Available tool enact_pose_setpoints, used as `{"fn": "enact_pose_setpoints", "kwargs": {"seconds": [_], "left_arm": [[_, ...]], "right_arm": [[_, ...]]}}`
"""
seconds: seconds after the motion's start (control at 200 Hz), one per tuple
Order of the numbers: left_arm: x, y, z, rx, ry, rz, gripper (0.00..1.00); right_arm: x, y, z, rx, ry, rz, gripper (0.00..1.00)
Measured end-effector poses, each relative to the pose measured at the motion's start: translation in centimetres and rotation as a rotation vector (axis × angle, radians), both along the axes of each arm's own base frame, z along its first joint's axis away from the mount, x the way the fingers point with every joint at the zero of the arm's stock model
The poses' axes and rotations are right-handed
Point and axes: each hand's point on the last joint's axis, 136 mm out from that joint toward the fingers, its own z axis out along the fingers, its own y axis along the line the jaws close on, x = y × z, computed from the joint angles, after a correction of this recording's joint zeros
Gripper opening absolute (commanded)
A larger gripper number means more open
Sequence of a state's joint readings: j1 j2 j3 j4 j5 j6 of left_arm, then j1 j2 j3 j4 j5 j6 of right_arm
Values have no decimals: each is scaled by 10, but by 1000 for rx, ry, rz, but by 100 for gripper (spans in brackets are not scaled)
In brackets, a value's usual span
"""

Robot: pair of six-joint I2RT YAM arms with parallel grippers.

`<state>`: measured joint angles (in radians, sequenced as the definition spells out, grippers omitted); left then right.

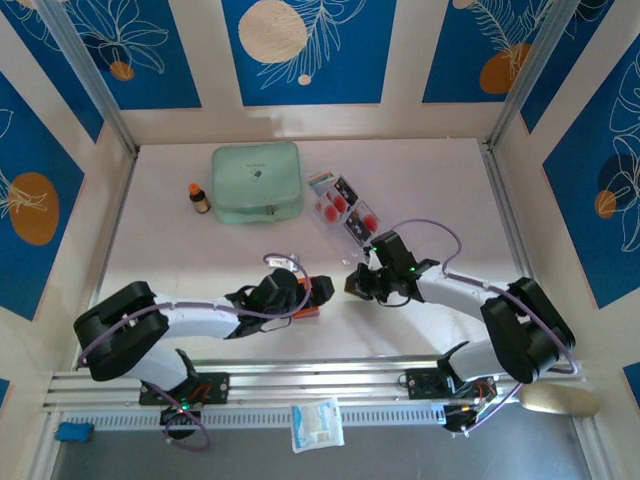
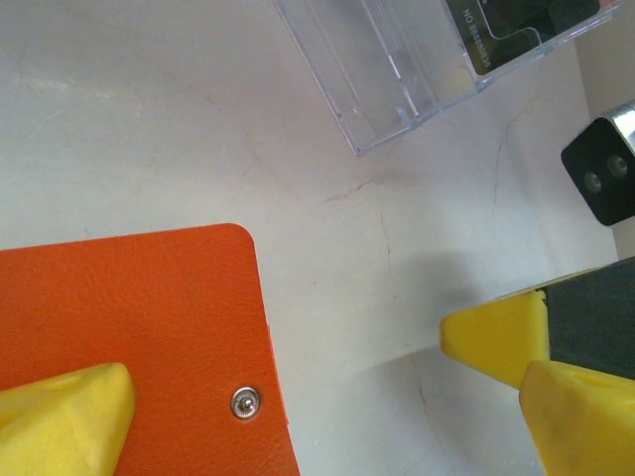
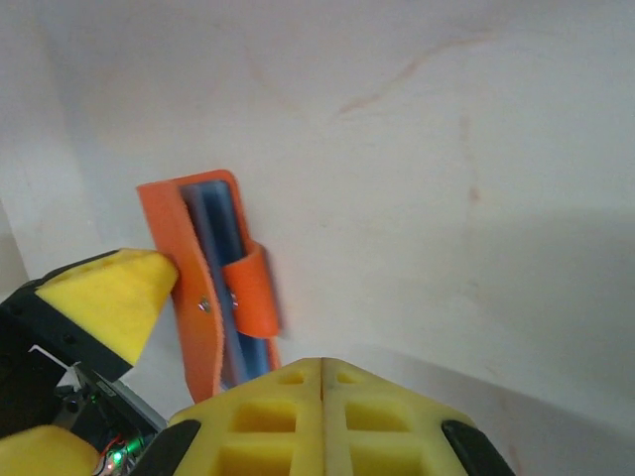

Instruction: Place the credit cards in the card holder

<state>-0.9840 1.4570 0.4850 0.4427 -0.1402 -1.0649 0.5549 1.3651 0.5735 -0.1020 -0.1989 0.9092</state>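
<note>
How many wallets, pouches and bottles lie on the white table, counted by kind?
Orange wallet: 1
Green pouch: 1
Small bottle: 1
Total: 3

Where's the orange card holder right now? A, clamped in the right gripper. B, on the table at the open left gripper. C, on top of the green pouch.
B: the card holder lies on the table with the open left gripper over its edge; the right gripper is shut on nothing.
</note>
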Motion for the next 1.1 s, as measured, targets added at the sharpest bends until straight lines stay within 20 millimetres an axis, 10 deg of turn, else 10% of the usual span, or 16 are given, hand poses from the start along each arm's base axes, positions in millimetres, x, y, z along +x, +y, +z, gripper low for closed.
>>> {"fn": "enact_pose_setpoints", "kwargs": {"seconds": [0.335, 0.72, 1.1], "left_arm": [[1, 12, 11, 52, 7, 4, 100], [51, 96, 103, 87, -130, 187, 100], [39, 131, 51, 310, 7, 142, 100]], "right_arm": [[-8, 10, 19, 35, -55, 57, 7], [-22, 81, 61, 49, -170, 236, 7], [-20, 110, 27, -46, -134, 304, 3]]}}
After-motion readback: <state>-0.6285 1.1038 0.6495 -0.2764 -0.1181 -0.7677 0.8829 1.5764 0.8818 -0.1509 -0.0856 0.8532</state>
